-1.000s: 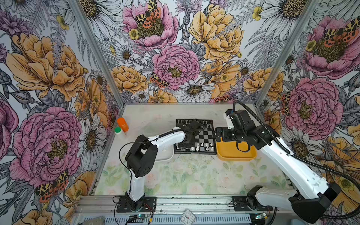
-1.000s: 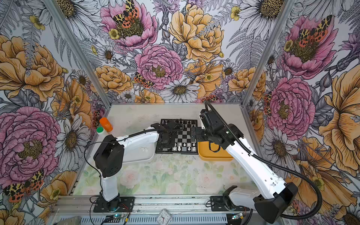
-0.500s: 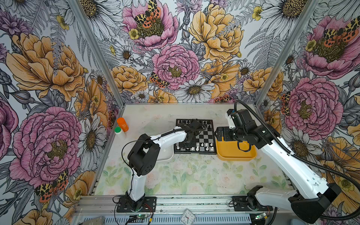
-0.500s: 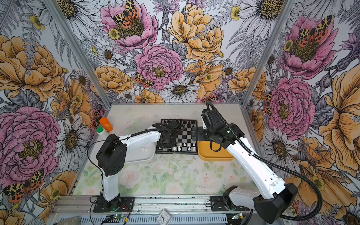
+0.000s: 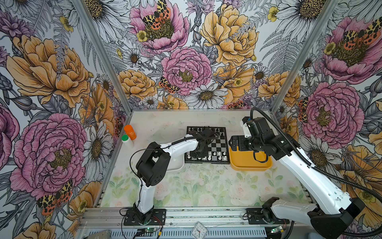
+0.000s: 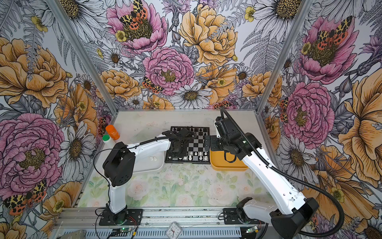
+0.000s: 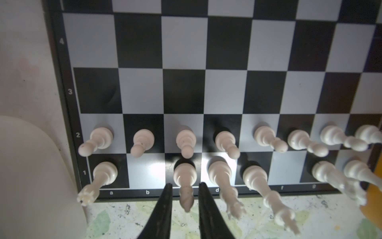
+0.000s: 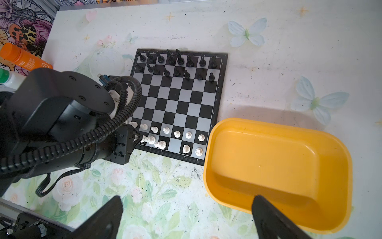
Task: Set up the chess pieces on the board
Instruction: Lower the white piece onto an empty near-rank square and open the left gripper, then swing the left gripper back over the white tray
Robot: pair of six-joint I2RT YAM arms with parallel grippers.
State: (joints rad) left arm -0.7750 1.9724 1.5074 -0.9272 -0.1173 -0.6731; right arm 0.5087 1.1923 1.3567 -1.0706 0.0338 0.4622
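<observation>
My left hand (image 7: 185, 184) is slightly spread around the white bishop (image 7: 184, 175) on the board's (image 7: 227, 91) near-edge row, 3rd square from its left corner, fingers clear so I reckon it's standing free, while my right hand (image 8: 186, 198) hangs wide open over the yellow tray (image 8: 279, 165).

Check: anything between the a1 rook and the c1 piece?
Nothing: the b1 square between the a1 rook and the c1 piece is bare, per the left wrist view.
</observation>
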